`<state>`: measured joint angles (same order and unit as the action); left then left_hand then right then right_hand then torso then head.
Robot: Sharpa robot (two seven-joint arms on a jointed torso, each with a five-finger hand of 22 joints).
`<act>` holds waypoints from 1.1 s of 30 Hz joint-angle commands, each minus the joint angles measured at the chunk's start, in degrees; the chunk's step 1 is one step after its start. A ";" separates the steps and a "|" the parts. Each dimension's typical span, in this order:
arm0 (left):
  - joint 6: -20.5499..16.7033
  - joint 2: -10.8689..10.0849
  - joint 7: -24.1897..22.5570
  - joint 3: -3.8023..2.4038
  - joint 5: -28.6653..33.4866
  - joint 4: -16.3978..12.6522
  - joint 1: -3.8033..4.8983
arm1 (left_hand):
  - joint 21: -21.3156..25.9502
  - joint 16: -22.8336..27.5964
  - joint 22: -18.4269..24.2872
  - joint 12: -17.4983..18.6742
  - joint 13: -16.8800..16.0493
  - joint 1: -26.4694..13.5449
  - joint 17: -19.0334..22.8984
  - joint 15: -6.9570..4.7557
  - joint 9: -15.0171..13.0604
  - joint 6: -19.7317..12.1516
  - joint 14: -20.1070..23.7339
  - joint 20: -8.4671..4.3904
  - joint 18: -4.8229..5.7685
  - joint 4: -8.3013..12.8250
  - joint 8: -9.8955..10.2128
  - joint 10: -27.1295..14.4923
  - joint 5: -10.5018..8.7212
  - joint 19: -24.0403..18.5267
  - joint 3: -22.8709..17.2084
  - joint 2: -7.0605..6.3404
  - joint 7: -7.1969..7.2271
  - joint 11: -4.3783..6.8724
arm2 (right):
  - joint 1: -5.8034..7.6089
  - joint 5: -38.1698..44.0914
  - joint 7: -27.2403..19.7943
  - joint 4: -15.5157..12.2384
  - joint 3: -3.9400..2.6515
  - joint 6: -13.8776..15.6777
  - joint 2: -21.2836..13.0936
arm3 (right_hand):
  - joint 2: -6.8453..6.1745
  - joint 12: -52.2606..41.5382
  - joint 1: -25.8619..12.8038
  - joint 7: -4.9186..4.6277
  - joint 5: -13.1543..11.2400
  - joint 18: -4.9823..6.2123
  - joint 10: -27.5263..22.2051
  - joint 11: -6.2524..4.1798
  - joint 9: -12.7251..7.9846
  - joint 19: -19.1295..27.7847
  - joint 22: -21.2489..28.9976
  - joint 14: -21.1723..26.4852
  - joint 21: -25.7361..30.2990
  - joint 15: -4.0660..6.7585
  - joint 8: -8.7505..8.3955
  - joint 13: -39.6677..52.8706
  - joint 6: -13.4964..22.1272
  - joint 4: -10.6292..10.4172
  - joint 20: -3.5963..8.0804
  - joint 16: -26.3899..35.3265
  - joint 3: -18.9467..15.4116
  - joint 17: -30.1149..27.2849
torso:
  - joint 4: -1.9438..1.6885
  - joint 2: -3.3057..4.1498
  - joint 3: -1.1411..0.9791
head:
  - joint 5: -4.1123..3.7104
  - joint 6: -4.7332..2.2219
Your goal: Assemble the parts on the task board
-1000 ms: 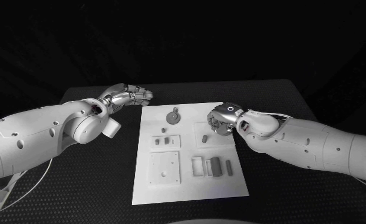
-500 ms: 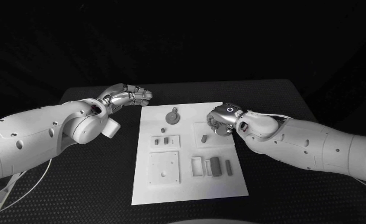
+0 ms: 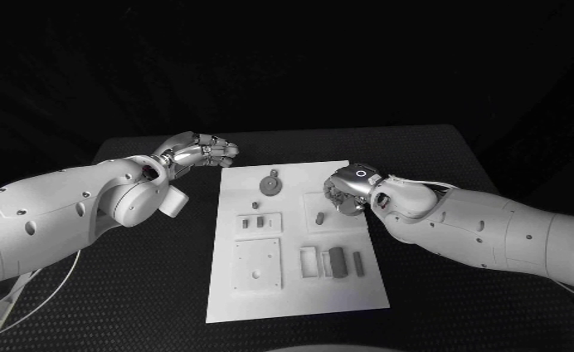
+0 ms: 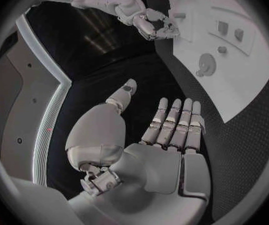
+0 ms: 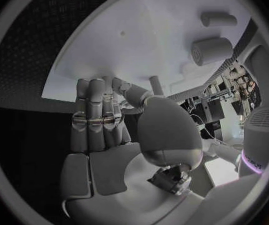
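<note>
While one task board (image 3: 299,286) lies between two hands, left fingers (image 4: 172,122) spread empty; right grip unclear.

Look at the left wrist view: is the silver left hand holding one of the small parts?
No. The silver left hand has its fingers stretched out over the black table, holding nothing.
</note>
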<state>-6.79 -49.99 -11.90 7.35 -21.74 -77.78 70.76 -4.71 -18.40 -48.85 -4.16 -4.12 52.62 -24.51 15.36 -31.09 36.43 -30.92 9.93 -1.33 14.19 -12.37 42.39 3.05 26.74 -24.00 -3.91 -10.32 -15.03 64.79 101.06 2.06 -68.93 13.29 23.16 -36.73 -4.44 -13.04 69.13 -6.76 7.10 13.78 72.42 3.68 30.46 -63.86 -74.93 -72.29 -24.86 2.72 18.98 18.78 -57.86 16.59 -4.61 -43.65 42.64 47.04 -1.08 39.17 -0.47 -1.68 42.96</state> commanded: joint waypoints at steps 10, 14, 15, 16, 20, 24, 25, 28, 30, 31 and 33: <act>0.53 0.02 -0.21 -0.04 -0.22 -0.05 0.03 | 0.27 -0.31 0.12 0.33 0.12 0.40 -0.11 -0.02 0.09 -0.47 -0.52 -0.15 -0.19 0.32 0.33 -0.14 0.06 0.32 0.13 0.07 -3.12 -0.43 | -1.12 -3.49 0.68 0.94 0.86 -5.36 -0.46 | -3.36 7.57 -1.95 -1.90 0.17 1.18 -6.06 2.30 2.02 1.82 -1.34 1.31 0.04 -2.24 -3.04 -5.22 4.53 -0.35 -0.55 0.55 -0.31 -0.27 | -0.03 0.00 0.05 | -0.06 0.07; 0.56 0.00 -0.16 -0.04 -0.22 -0.04 0.03 | 0.29 -0.32 0.14 0.34 0.13 0.38 -0.11 -0.03 0.08 -0.48 -0.55 -0.14 -0.16 0.34 0.33 -0.18 0.05 0.29 0.15 0.04 -3.09 -0.44 | -1.11 -3.75 0.90 0.96 0.86 -5.22 -0.53 | -5.63 9.08 -2.98 -2.94 0.17 1.21 -8.33 3.25 1.23 2.30 -1.33 1.87 0.05 -3.15 -4.42 -6.18 6.71 -0.98 -0.82 0.62 -0.55 -0.40 | -0.02 0.01 0.04 | -0.06 0.08; 0.57 0.00 -0.16 -0.04 -0.22 -0.02 0.03 | 0.30 -0.32 0.14 0.34 0.13 0.37 -0.12 -0.03 0.08 -0.48 -0.56 -0.14 -0.16 0.34 0.32 -0.18 0.05 0.28 0.16 0.03 -3.08 -0.44 | -1.11 -3.76 0.90 0.96 0.86 -5.20 -0.54 | -5.97 9.15 -3.11 -3.05 0.16 1.21 -8.48 3.34 1.14 2.36 -1.33 1.94 0.04 -3.22 -4.57 -6.28 6.95 -1.09 -0.86 0.60 -0.57 -0.40 | -0.02 0.01 0.04 | -0.06 0.08; 0.57 -0.01 -0.16 -0.04 -0.22 -0.02 0.03 | 0.31 -0.33 0.15 0.34 0.13 0.37 -0.12 -0.03 0.08 -0.47 -0.57 -0.14 -0.15 0.35 0.31 -0.19 0.04 0.28 0.16 0.03 -3.06 -0.45 | -1.11 -3.76 0.92 0.94 0.86 -5.16 -0.55 | -6.61 9.29 -3.30 -3.34 0.16 1.21 -8.85 3.48 0.92 2.46 -1.33 2.05 0.04 -3.36 -4.95 -6.47 7.61 -1.30 -0.91 0.58 -0.60 -0.42 | -0.02 0.01 0.03 | -0.06 0.07; 0.60 -0.01 -0.15 -0.04 -0.23 0.04 0.03 | 0.33 -0.34 0.16 0.34 0.14 0.37 -0.13 -0.04 0.08 -0.47 -0.60 -0.14 -0.14 0.37 0.30 -0.21 0.04 0.26 0.16 0.02 -2.99 -0.45 | -1.11 -3.76 0.96 0.87 0.86 -5.04 -0.66 | -7.42 9.42 -3.22 -3.52 0.15 1.22 -9.90 3.82 0.70 2.69 -1.35 2.33 -0.05 -3.68 -5.13 -7.02 7.92 -1.82 -1.00 0.43 -0.39 -0.43 | 0.00 -0.01 0.02 | -0.05 0.08; 0.70 -0.04 -0.13 -0.04 -0.23 0.06 0.03 | 0.34 -0.35 0.17 0.34 0.14 0.38 -0.14 -0.05 0.07 -0.46 -0.63 -0.14 -0.12 0.39 0.27 -0.23 0.03 0.24 0.16 0.02 -2.90 -0.45 | -1.11 -3.76 0.79 0.67 0.86 -4.77 -0.74 | -7.89 9.30 -3.07 -3.61 0.13 1.22 -10.34 3.96 0.55 2.84 -1.37 2.49 -0.15 -3.82 -5.23 -7.33 8.12 -2.10 -1.04 0.26 -0.31 -0.41 | 0.00 0.01 0.01 | -0.04 0.12; 0.74 -0.02 -0.11 -0.04 -0.23 0.08 0.03 | 0.34 -0.35 0.17 0.33 0.14 0.38 -0.14 -0.05 0.07 -0.45 -0.63 -0.14 -0.12 0.39 0.27 -0.23 0.03 0.24 0.16 0.02 -2.89 -0.45 | -1.11 -3.78 0.56 0.59 0.86 -4.70 -0.76 | -7.97 9.29 -3.04 -3.63 0.13 1.22 -10.40 3.98 0.52 2.87 -1.37 2.53 -0.16 -3.84 -5.26 -7.38 8.18 -2.14 -1.04 0.24 -0.30 -0.41 | 0.00 0.00 0.01 | -0.03 0.13; 0.78 0.01 -0.07 -0.04 -0.23 0.10 0.03 | 0.35 -0.36 0.17 0.33 0.14 0.36 -0.14 -0.05 0.06 -0.42 -0.66 -0.14 -0.11 0.39 0.24 -0.23 0.03 0.23 0.17 0.03 -2.86 -0.46 | -1.11 -3.82 -0.02 0.30 0.86 -3.54 -0.79 | -7.77 8.93 -2.73 -3.43 0.12 1.22 -9.91 3.84 0.59 2.89 -1.40 2.56 -0.33 -3.71 -4.92 -7.38 7.62 -2.29 -1.03 0.02 -0.21 -0.38 | 0.00 0.00 0.01 | -0.03 0.13; 0.84 0.02 -0.06 -0.04 -0.23 0.12 0.03 | 0.35 -0.37 0.18 0.33 0.14 0.35 -0.15 -0.06 0.05 -0.40 -0.67 -0.15 -0.10 0.39 0.23 -0.24 0.02 0.23 0.18 0.03 -2.86 -0.46 | -1.11 -3.82 -0.22 0.23 0.86 -3.09 -0.74 | -7.54 8.75 -2.48 -3.19 0.10 1.22 -9.58 3.69 0.67 2.81 -1.42 2.48 -0.52 -3.57 -4.59 -7.37 7.07 -2.26 -0.97 -0.19 -0.20 -0.33 | 0.00 0.01 0.02 | -0.04 0.13; 0.85 0.03 -0.06 -0.04 -0.23 0.14 0.03 | 0.36 -0.37 0.18 0.33 0.14 0.35 -0.15 -0.06 0.05 -0.40 -0.68 -0.15 -0.10 0.39 0.23 -0.24 0.02 0.23 0.18 0.03 -2.86 -0.46 | -1.11 -3.82 -0.41 0.23 0.86 -2.95 -0.72 | -7.35 8.64 -2.33 -3.00 0.09 1.22 -9.36 3.59 0.75 2.73 -1.44 2.44 -0.67 -3.48 -4.32 -7.35 6.60 -2.21 -0.92 -0.32 -0.22 -0.30 | 0.00 0.01 0.01 | -0.05 0.14; 0.91 0.05 -0.04 -0.04 -0.23 0.16 0.03 | 0.36 -0.38 0.18 0.32 0.14 0.34 -0.15 -0.06 0.04 -0.38 -0.70 -0.15 -0.10 0.39 0.21 -0.24 0.02 0.23 0.18 0.04 -2.88 -0.46 | -1.11 -3.77 -0.72 0.18 0.86 -2.74 -0.73 | -6.75 8.28 -2.00 -2.47 0.09 1.22 -8.62 3.35 0.96 2.63 -1.45 2.35 -0.97 -3.26 -3.63 -7.26 5.35 -2.00 -0.82 -0.58 -0.25 -0.26 | 0.00 0.02 -0.01 | -0.04 0.15</act>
<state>-6.71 -50.03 -11.63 7.35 -21.77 -77.59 70.76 -4.71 -18.60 -48.75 -4.16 -4.03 52.62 -24.60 15.35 -31.10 36.44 -31.34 9.93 -1.33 14.35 -12.37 42.18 3.05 26.74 -23.84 -3.91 -10.32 -15.25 64.63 97.15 1.65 -68.94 13.45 23.69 -37.38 -11.46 -4.62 66.84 -9.26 7.38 14.58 64.40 6.08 31.36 -61.21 -74.93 -69.91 -25.65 -0.82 15.21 50.69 -51.74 14.53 -5.64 -43.92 42.46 46.71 -1.08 39.17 -0.46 -1.72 43.09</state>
